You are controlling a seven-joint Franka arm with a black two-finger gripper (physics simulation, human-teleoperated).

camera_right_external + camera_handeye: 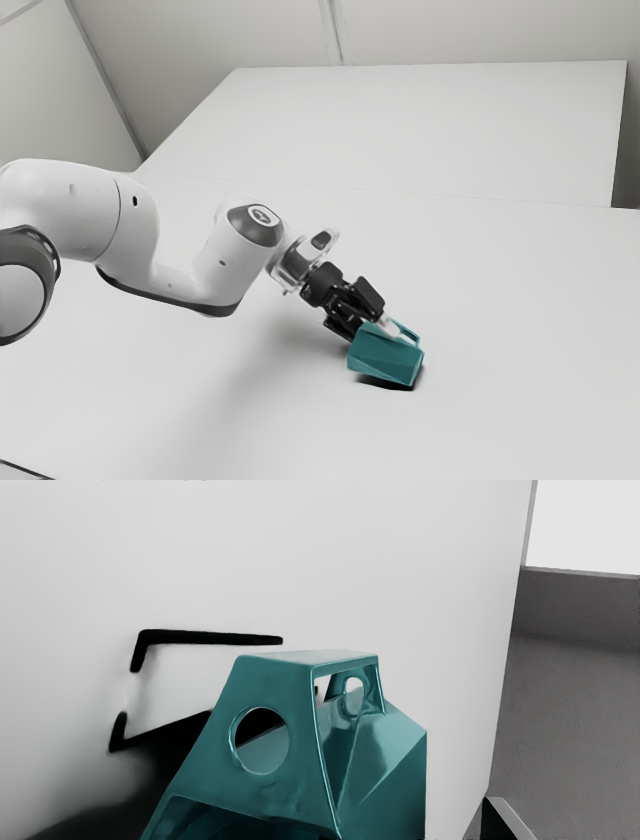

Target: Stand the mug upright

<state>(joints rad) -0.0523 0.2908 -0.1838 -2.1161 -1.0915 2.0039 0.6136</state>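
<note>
My gripper (368, 322) slants down toward the teal, faceted mug (384, 358) in the exterior view, its end against or just beside the mug's upper side. The mug is tilted over on its side, with a dark shadow under its lower edge. In the wrist view the mug (280, 785) shows its handle with round holes and a dark hollow below. One fingertip of my gripper (506, 821) stands apart from the mug's side there, so the gripper is open; the other fingertip is hidden.
The mug is over a wide white table (500, 290). A second pale surface (420, 120) stretches behind it, with walls beyond. In the wrist view, black angular shadows fall on the tabletop (350, 570) beside the mug, and the table's edge borders a grey area.
</note>
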